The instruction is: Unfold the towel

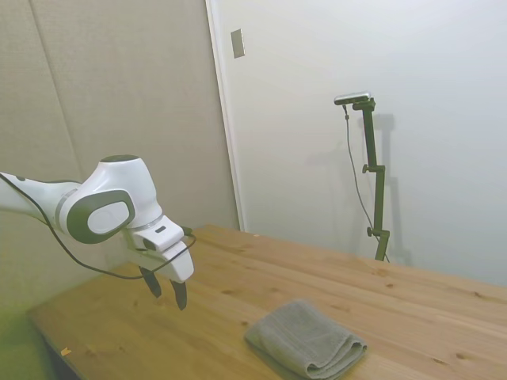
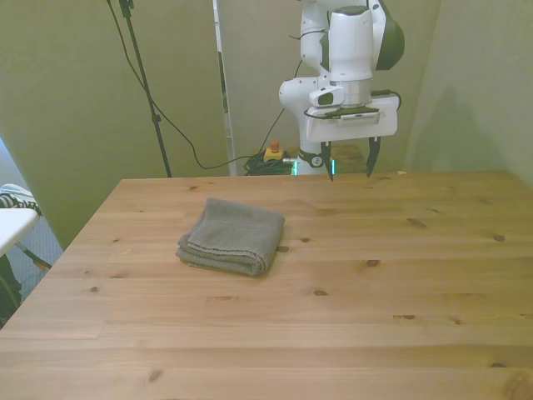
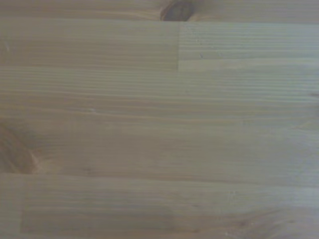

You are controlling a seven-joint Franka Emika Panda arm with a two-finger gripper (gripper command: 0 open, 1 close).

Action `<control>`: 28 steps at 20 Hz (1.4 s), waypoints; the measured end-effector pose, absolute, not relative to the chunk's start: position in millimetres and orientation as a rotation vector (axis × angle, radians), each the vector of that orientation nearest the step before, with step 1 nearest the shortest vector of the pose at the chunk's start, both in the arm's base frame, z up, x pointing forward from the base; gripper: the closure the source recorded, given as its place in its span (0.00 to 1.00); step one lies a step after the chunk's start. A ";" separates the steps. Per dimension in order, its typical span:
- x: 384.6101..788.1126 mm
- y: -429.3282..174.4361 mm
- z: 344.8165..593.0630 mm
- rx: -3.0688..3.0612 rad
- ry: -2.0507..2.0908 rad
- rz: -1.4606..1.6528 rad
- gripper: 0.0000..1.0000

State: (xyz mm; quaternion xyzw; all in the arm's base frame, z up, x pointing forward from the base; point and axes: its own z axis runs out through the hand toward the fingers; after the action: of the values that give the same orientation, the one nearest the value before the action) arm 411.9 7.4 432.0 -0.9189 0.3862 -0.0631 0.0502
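Folded towel (image 2: 232,236) on table (image 2: 375,317), tool (image 2: 351,160) wide, empty, hovering well apart

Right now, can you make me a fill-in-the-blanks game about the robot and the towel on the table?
1. The towel lies on the table and is still ____.
2. The gripper has its fingers ____ and holds nothing.
3. In the wrist view you see only bare ____, no towel.
4. In the front view, the towel lies to the ____ of the gripper.

Missing words: folded; open; wood; left
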 end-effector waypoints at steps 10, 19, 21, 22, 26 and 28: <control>430.4 -124.0 442.5 -2.667 1.457 -0.208 0.00; 421.8 -292.1 436.4 -2.531 1.686 -0.209 0.00; 414.7 -308.0 435.2 -2.511 1.691 -0.201 0.00; 411.9 -313.0 434.7 -2.501 1.690 -0.201 0.00; 403.7 -328.5 426.0 -2.422 1.622 -0.204 0.00; 399.6 -337.6 413.4 -2.389 1.591 -0.183 0.00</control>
State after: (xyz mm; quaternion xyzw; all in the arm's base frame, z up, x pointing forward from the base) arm 399.6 -337.6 413.4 -0.8232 0.5485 -0.0632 0.1324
